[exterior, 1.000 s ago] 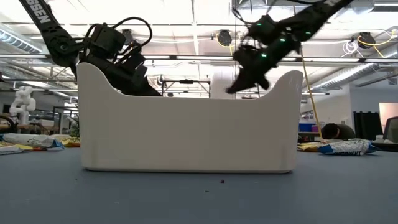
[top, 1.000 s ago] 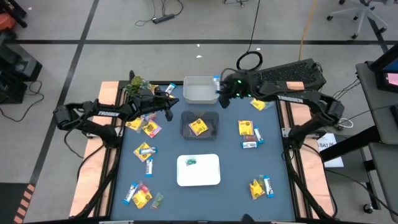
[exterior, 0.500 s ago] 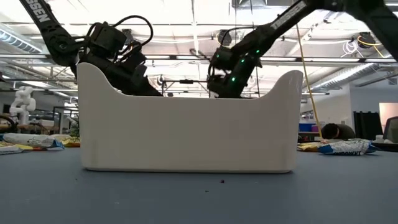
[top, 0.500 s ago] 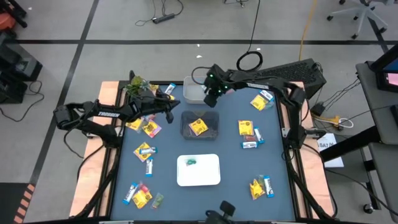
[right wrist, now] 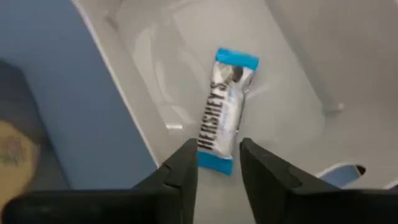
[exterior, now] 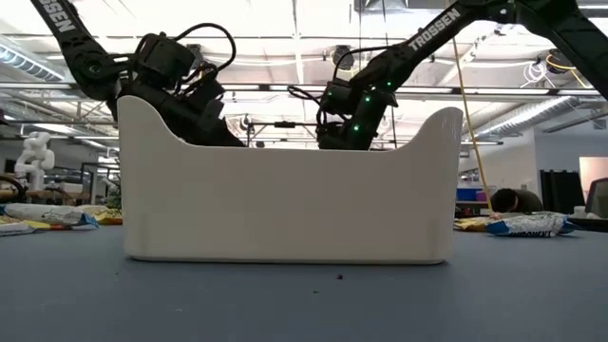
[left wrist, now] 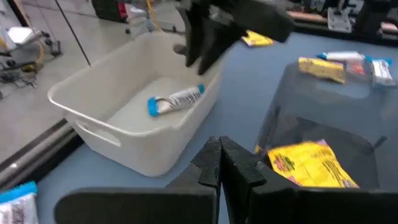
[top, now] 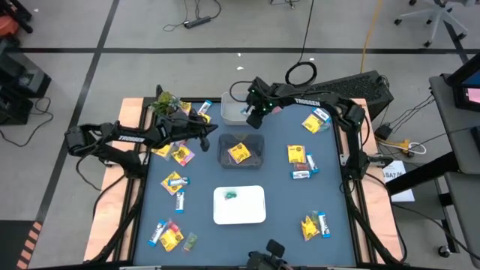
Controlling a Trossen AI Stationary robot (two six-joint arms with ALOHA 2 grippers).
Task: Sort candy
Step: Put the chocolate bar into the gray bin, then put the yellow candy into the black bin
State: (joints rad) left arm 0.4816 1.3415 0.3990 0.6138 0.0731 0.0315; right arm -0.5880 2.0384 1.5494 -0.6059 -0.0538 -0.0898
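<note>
A blue-and-white candy bar point(right wrist: 224, 118) lies flat on the floor of the white bin point(top: 231, 111) at the table's far middle; the left wrist view also shows the bar point(left wrist: 177, 101). My right gripper point(right wrist: 214, 155) hangs over this bin point(right wrist: 280, 68), pointing down, open, its fingers apart above the bar's near end and holding nothing. My left gripper point(left wrist: 219, 146) is shut and empty, left of the dark clear bin point(top: 240, 150), which holds a yellow packet point(left wrist: 311, 165). More candy lies scattered on the blue table top point(top: 270, 180).
A white tray point(top: 238, 204) with a green piece stands near the front middle and blocks much of the low view. Yellow packets and blue bars lie at right point(top: 300, 161), front right point(top: 313, 225) and left point(top: 174, 181). A green leafy object point(top: 165, 101) sits at the far left.
My right gripper has gone toward the table's left edge and down, tipping its fingers downward, and now hangs over the white bin.
</note>
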